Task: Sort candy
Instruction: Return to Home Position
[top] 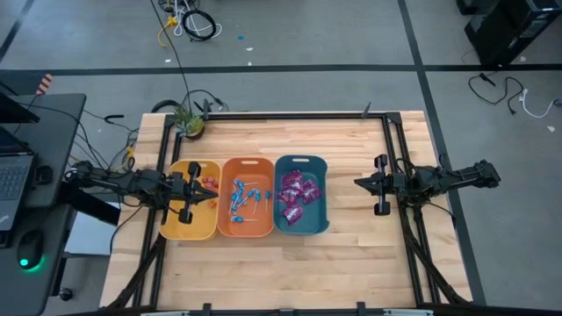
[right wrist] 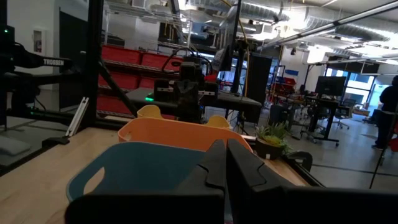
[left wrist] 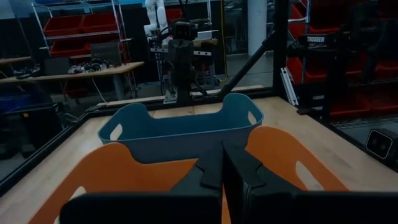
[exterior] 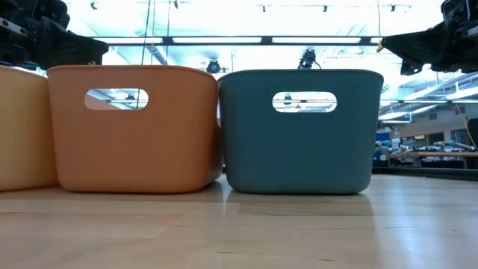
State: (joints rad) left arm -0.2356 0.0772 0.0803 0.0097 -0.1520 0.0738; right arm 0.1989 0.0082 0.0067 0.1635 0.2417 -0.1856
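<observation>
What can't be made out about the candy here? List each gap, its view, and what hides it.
High view: small pieces in the yellow bin, too tiny to count; the left gripper covers part.
Low view: all contents, behind orange bin and teal bin walls; yellow bin cut by the edge.
Wrist views: contents, blocked by walls and shut fingers.

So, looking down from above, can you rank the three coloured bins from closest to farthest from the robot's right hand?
1. Teal bin: right end of the row, nearest the right hand.
2. Orange bin: middle of the row.
3. Yellow bin: left end, farthest, with the left hand above it.
</observation>
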